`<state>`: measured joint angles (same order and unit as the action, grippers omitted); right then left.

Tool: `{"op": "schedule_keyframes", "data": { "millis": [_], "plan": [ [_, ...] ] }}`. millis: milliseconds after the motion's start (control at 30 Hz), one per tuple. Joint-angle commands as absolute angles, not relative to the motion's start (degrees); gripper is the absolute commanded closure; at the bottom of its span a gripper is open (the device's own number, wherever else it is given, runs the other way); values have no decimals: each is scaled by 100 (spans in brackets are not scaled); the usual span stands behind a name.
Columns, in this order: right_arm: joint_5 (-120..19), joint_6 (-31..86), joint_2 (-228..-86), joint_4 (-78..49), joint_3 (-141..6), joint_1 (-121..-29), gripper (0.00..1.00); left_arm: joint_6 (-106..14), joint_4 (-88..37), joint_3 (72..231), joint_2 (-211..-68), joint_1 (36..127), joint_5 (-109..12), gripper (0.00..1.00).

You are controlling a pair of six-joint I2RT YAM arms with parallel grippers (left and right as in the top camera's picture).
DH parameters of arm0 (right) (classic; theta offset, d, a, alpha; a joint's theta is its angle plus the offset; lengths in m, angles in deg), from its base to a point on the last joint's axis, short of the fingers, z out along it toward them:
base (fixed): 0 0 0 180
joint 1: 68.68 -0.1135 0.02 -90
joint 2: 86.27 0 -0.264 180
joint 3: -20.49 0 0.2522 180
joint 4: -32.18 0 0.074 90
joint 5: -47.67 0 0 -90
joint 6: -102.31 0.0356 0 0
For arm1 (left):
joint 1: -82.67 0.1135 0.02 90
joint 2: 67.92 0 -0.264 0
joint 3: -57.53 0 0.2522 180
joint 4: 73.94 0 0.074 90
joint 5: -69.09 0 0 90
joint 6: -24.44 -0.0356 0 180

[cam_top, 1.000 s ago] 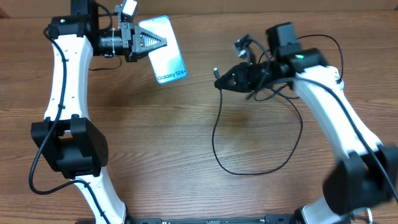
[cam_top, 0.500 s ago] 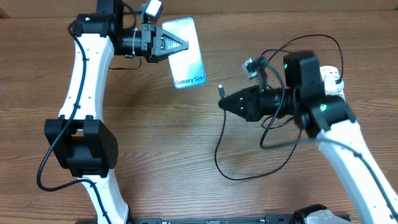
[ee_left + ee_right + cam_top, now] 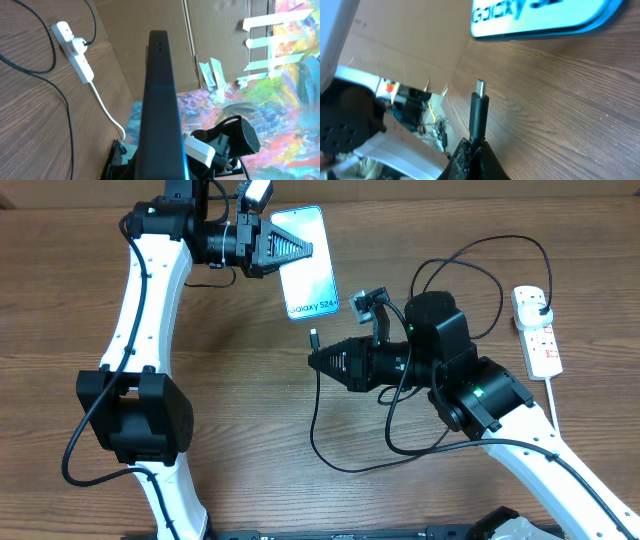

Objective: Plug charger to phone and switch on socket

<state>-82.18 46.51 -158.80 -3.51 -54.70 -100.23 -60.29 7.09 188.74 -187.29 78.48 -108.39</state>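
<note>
My left gripper (image 3: 308,248) is shut on the phone (image 3: 318,280), holding it above the table at the back with its "Galaxy S24" screen facing up. In the left wrist view the phone (image 3: 160,95) shows edge-on as a dark slab between the jaws. My right gripper (image 3: 314,361) is shut on the charger's connector tip (image 3: 314,337), which points at the phone's lower end, a short gap away. The right wrist view shows the connector (image 3: 479,107) sticking out of that gripper (image 3: 472,150) below the phone (image 3: 540,17). The charger cable (image 3: 318,430) loops over the table to the socket (image 3: 537,330).
The white socket's thick cord (image 3: 555,395) runs down the right side, and the socket (image 3: 75,47) also shows in the left wrist view. Black cable loops (image 3: 470,255) lie behind the right arm. Cardboard walls stand past the table's far edge.
The left arm has carried the phone to the right. The right gripper has swung left and toward the front with the connector, ending under the phone's lower end and uncovering the socket.
</note>
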Motion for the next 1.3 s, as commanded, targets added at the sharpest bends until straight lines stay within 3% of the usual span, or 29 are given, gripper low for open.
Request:
{"op": "schedule_keyframes", "data": {
  "millis": [0,300,567,1267],
  "plan": [
    [-7923,5066,-15813,-288,-5428,-10053,96,-5838,689,18911,-18554,7756,-11156,96],
    [-8002,5309,-15830,193,-5317,-10038,96,-5808,652,18909,-18554,7671,-11156,96],
    [-8867,5263,-15828,1107,-4871,-9905,96,-5830,591,18909,-18554,7675,-11159,96],
    [-9173,4682,-15826,969,-4794,-9483,96,-5825,558,18909,-18554,7664,-11156,96]
  ]
}}
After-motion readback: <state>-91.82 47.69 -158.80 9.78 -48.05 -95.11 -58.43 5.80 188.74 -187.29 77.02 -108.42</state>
